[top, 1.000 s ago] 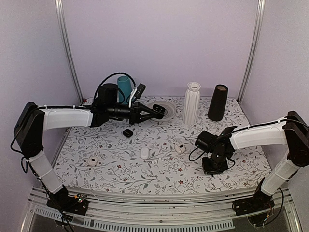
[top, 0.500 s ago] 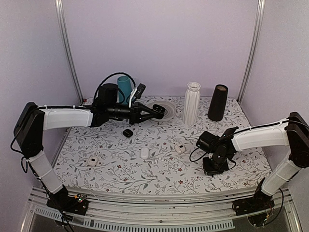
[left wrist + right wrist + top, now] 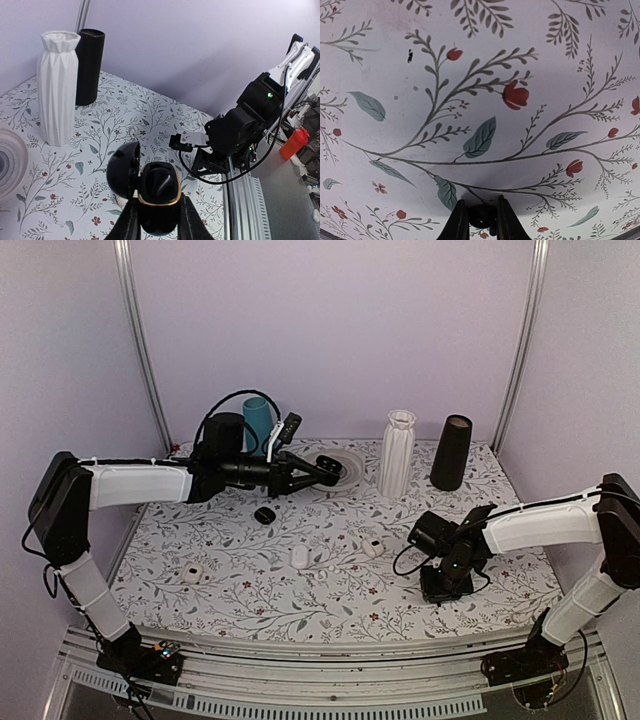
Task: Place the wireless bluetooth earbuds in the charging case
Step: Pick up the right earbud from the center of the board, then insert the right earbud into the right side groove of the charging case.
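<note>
Firmly, the left gripper (image 3: 159,224) was clamped on a glossy black charging case (image 3: 159,197), one finger on each flank. The case sat mouth up with a gold rim round it and its lid hinged open to one side, and the inside was too dark to tell whether a bud lay there. It hung above the table just left of the white ribbed vase (image 3: 397,452), close by a clear glass dish (image 3: 350,462). The right gripper (image 3: 481,221) pointed straight down at the floral table cover (image 3: 485,100), in front of the vase and to its right. Its fingers were drawn in tight on a small round dark thing that looked like a black earbud (image 3: 482,216), and whether the bud touched the cover could not be told. A black tumbler (image 3: 451,452) stood upright just right of the vase, and a teal cup (image 3: 258,422) stood well to its left at the back. On the cover in front of the vase lay a white case (image 3: 373,547), with a second white case (image 3: 299,556) further left and a third white case (image 3: 193,573) well beyond that. A small black case (image 3: 264,514) lay between the vase and the third white case.
</note>
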{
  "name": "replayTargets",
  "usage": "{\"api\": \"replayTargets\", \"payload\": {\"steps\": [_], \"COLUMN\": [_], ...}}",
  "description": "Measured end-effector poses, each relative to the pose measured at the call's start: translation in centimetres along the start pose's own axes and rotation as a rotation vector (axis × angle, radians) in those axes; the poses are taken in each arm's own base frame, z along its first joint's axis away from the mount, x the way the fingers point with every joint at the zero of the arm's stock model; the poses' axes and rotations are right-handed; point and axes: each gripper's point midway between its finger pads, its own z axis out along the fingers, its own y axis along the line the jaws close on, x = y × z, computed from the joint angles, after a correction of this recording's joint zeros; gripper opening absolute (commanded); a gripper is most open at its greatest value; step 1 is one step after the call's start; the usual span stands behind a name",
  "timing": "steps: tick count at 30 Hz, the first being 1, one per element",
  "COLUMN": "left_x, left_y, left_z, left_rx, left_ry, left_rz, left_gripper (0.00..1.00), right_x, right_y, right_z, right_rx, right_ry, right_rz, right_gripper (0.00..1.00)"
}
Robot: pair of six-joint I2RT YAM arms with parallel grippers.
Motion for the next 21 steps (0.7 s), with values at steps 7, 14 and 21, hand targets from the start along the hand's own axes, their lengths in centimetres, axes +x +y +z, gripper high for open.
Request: {"api": "replayTargets", "payload": {"steps": [7, 14, 21], "left_x": [0.0, -0.4, -0.9], "left_y": [0.2, 0.6, 1.0], "left_z": [0.0, 0.0, 0.1], "left_rx": [-0.011, -0.039, -0.070], "left_ry": [-0.002, -0.019, -0.064], "left_rz": [-0.004, -0.018, -0.031], "left_gripper": [0.00, 0.00, 0.00], "right_x": [-0.2, -1.9, -5.6], "right_y": [-0.1, 0.5, 2.3], "right_z": [-0.1, -1.0, -3.9], "right_rx": [0.002, -0.002, -0.055], "right_ry": [-0.008, -0.066, -0.207], "right_rz": [0.010, 0.034, 0.056], "right_gripper": [0.12, 0.12, 0.12]}}
